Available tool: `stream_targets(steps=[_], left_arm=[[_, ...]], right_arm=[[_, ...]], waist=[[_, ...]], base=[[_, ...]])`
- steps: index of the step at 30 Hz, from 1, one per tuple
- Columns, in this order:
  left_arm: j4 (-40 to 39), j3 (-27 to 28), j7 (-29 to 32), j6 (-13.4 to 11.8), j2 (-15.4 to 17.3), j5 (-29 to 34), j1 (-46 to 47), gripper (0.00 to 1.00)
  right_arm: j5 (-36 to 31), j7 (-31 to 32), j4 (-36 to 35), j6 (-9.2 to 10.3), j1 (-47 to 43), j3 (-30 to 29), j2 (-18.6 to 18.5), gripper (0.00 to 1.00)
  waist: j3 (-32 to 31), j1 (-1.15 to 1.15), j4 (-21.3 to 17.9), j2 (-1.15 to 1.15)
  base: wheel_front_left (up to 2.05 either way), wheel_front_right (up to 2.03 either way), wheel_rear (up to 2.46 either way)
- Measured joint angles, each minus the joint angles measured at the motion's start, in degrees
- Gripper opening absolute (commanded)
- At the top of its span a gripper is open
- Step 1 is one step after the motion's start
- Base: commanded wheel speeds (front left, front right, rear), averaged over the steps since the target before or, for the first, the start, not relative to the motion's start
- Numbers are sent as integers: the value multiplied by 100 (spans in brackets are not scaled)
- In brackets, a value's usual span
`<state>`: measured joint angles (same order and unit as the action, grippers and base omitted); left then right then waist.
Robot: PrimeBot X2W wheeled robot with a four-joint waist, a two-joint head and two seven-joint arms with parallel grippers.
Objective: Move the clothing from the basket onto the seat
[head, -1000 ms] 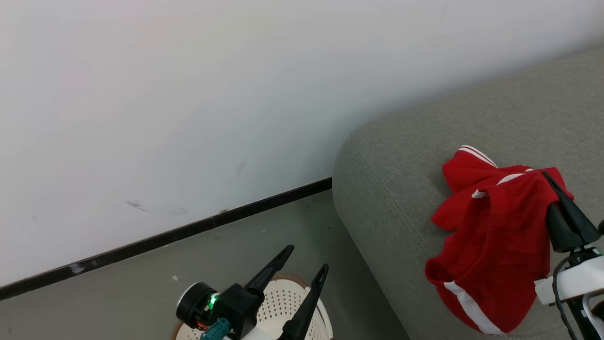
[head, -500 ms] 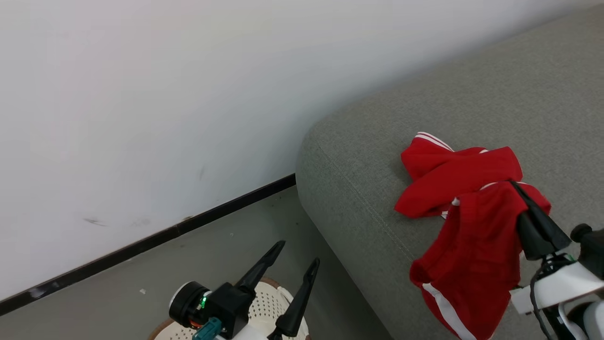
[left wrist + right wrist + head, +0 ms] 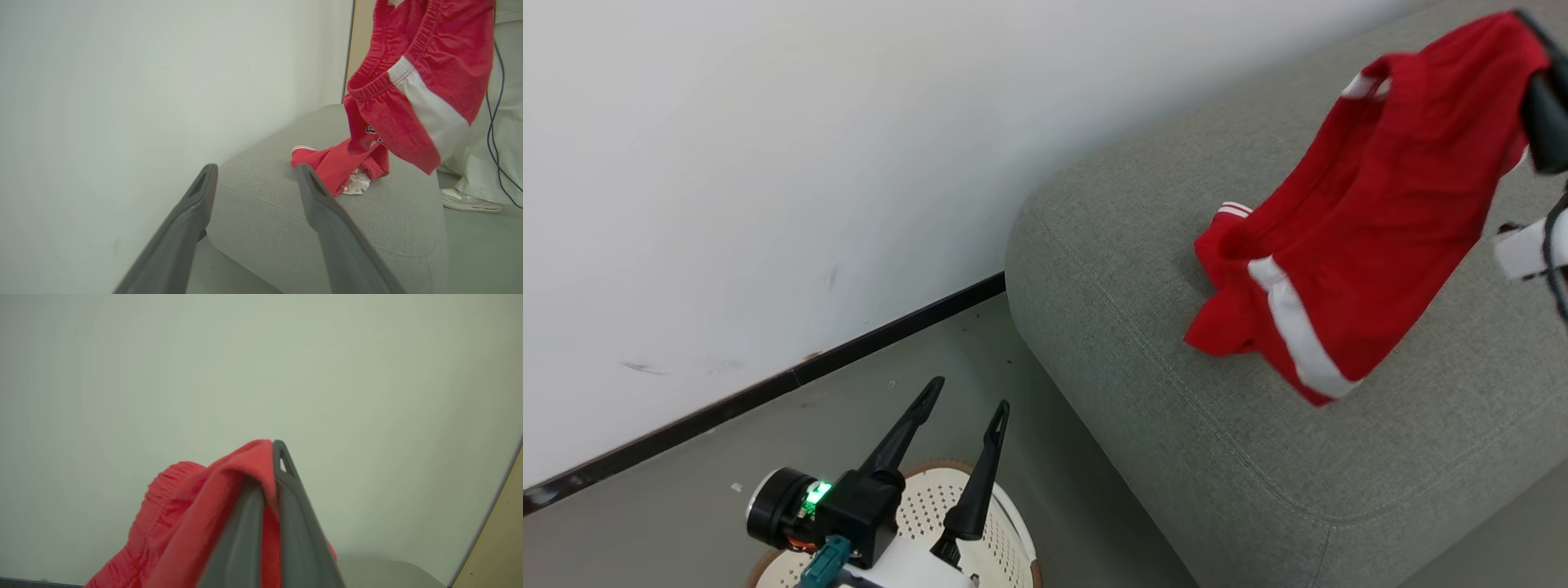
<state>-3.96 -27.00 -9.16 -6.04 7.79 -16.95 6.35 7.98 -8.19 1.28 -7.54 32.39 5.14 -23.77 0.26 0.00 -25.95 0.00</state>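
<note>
Now garment (image 3: 1388, 196) higher above seat (image 3: 1127, 310)

R gripper (image 3: 1523, 18) w/ held red garment (image 3: 1388, 204) has gone up, from lower right to upper right of head view. Garment no longer lies draped on the seat (image 3: 1143, 343); it now hangs in air over it. Second red garment (image 3: 1217, 331) is now mostly hidden behind it. Cam also shifted, so seat corner sits further left.
</note>
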Motion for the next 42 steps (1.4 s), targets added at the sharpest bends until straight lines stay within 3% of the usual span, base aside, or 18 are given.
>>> stream_targets(steps=[11,18,34,42], left_arm=[[-510,131,57,-146,316,297,1,100],[-844,66,220,-188,421,391,5,100],[-1295,-303,558,-29,483,605,264,100],[-1354,-342,614,35,480,608,400,100]], right_arm=[[-144,367,1113,0,929,-254,-768,0],[-145,363,1780,0,1028,-458,-857,0],[-91,-41,3176,0,847,-589,43,0],[-91,-198,3833,0,543,-735,200,0]], waist=[[390,0,161,0],[658,0,326,0],[1242,0,754,0],[1520,0,951,0]], base=[[0,0,0],[0,0,0],[0,0,0],[0,0,0]])
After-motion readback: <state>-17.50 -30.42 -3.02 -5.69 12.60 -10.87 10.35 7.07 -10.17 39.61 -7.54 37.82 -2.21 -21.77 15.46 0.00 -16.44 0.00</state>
